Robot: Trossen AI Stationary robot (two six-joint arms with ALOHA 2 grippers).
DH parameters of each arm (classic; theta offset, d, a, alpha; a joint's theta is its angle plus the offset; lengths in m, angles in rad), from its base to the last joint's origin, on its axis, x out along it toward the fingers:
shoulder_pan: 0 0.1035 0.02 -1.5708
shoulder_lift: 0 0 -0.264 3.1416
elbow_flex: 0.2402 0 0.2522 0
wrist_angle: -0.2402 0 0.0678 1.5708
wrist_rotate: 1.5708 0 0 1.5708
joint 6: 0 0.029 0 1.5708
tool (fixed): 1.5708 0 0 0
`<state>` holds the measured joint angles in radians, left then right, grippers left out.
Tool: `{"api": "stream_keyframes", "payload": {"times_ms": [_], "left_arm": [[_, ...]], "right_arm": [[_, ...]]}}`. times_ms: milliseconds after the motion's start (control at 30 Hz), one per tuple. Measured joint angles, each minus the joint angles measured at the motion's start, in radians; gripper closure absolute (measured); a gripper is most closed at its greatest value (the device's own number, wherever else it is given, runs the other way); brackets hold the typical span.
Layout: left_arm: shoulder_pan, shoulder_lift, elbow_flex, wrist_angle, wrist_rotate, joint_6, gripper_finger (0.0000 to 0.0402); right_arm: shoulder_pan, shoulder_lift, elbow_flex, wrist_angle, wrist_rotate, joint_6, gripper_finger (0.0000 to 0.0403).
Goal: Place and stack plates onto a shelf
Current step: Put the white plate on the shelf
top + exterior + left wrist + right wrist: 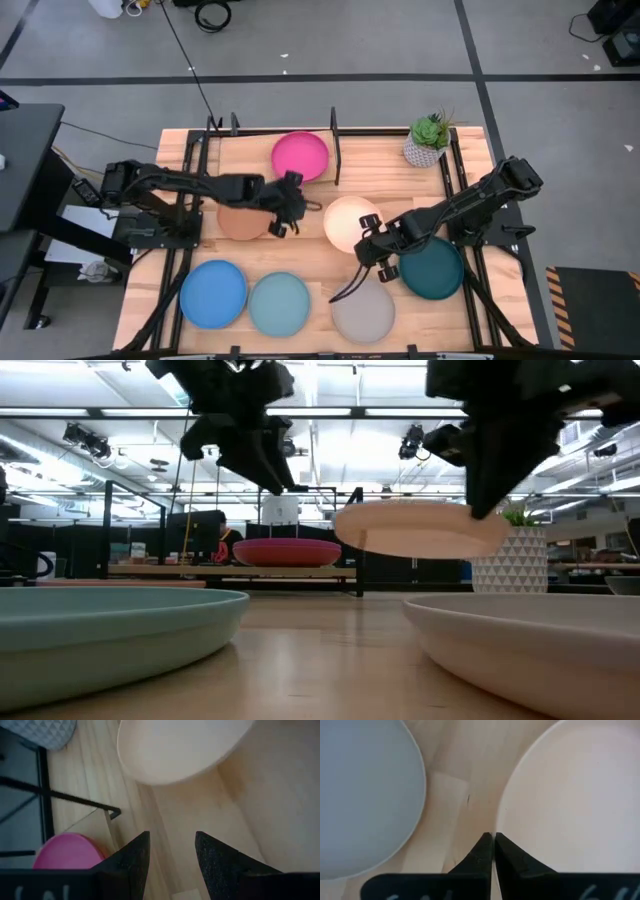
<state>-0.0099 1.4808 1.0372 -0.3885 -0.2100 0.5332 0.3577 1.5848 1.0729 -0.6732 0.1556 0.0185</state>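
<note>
Plates were the whole deal: the right gripper had its jaws pinched tight on the rim of the round cream matte plate, which hung level in the air, clear of the slatted wooden tabletop in the low view. Left gripper sat just beside that plate with its jaws partly apart and nothing between them, hovering over bare tabletop beside the round tan plate. Further out, the round magenta plate lay on the light wooden shelf with black metal dividers at the back of the table. Along the front edge sat the blue plate, the pale blue plate and the grey plate in a row, with the dark teal plate under the right arm. A small white pot with a green plant stood at the back right corner.
</note>
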Motion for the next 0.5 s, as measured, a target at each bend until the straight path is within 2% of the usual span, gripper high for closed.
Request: {"api": "stream_keyframes", "payload": {"times_ms": [133, 233, 500], "left_arm": [[-0.073, -0.006, -0.038, 0.098, -0.028, -0.002, 0.0235], [-0.130, -0.002, -0.066, 0.152, -0.090, 0.019, 0.0235], [-0.228, 0.009, -0.072, 0.166, -0.161, 0.062, 0.0230]], "right_arm": [[-0.027, 0.000, 0.022, 0.043, -0.041, -0.062, 0.0388], [-0.052, -0.001, 0.030, 0.077, -0.080, -0.098, 0.0388], [-0.105, -0.001, 0.040, 0.110, -0.149, -0.159, 0.0388]]}}
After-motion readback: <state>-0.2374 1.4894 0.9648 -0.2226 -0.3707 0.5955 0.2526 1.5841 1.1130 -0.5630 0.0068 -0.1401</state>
